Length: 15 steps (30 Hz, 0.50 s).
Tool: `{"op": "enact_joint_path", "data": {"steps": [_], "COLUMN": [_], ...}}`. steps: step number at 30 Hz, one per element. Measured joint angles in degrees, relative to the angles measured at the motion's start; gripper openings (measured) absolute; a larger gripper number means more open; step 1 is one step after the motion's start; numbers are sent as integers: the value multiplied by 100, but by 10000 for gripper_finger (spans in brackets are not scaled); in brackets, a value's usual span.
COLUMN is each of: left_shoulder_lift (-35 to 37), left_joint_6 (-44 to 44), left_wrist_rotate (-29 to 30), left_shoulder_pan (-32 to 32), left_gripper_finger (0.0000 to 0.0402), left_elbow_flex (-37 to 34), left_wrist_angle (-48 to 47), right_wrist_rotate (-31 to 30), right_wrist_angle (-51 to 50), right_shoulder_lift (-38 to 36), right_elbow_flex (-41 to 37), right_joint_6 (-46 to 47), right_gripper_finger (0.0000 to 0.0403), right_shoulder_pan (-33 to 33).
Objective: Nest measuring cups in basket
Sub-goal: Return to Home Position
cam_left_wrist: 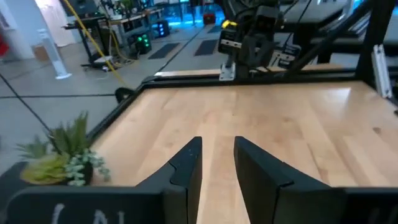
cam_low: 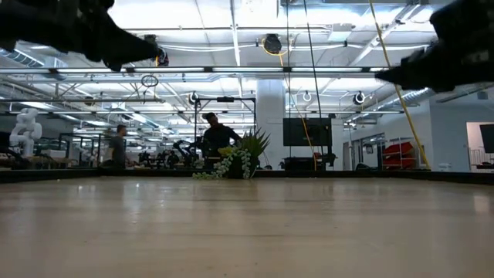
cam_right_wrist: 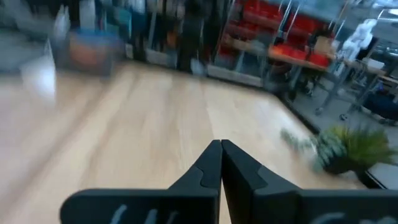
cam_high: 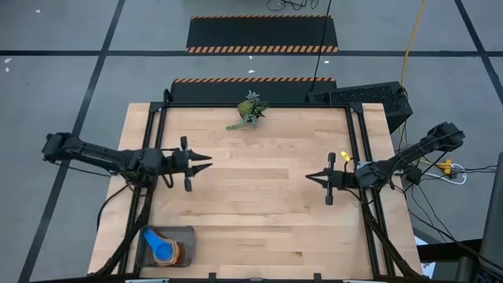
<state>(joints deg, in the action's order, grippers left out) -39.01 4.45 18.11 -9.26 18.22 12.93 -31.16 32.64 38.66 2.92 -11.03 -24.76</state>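
The dark grey mesh basket (cam_high: 167,247) sits at the table's near left corner and holds a nested stack of measuring cups (cam_high: 162,246); a blue one shows on top, with orange at the side. In the right wrist view the basket (cam_right_wrist: 93,46) is a blur far off. My left gripper (cam_high: 206,163) hovers over the table's left half with a small gap between its fingers (cam_left_wrist: 217,155), holding nothing. My right gripper (cam_high: 308,177) hovers over the right half, shut and empty (cam_right_wrist: 221,149). Both point toward the table's middle.
A small green leafy plant (cam_high: 249,111) stands near the middle of the far edge. Bare wood lies between the two grippers. Black frame rails (cam_high: 154,141) run along the table's left and right sides. People stand in the room beyond the table (cam_low: 214,139).
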Motion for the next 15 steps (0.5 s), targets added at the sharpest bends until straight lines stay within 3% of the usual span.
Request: {"op": "enact_joint_path", "data": {"steps": [3, 10, 15], "left_shoulder_lift": [-59, -19, 49], "left_joint_6": [-285, -541, -429], "left_wrist_rotate": [-334, -356, -429], "left_shoulder_pan": [250, 271, 271], "left_gripper_finger": [97, 97, 97], "left_elbow_flex": [-463, -1525, -1698], "left_wrist_angle": [677, 2357, 2427], "right_wrist_rotate": [143, 140, 136], "right_wrist_angle": [-72, -137, -123], "right_shoulder_lift": [-143, -174, -195], "right_elbow_flex": [-171, -186, -192], "right_joint_6": [233, 101, -83], "right_gripper_finger": [0, 0, 0], "right_shoulder_pan": [74, 82, 82]}}
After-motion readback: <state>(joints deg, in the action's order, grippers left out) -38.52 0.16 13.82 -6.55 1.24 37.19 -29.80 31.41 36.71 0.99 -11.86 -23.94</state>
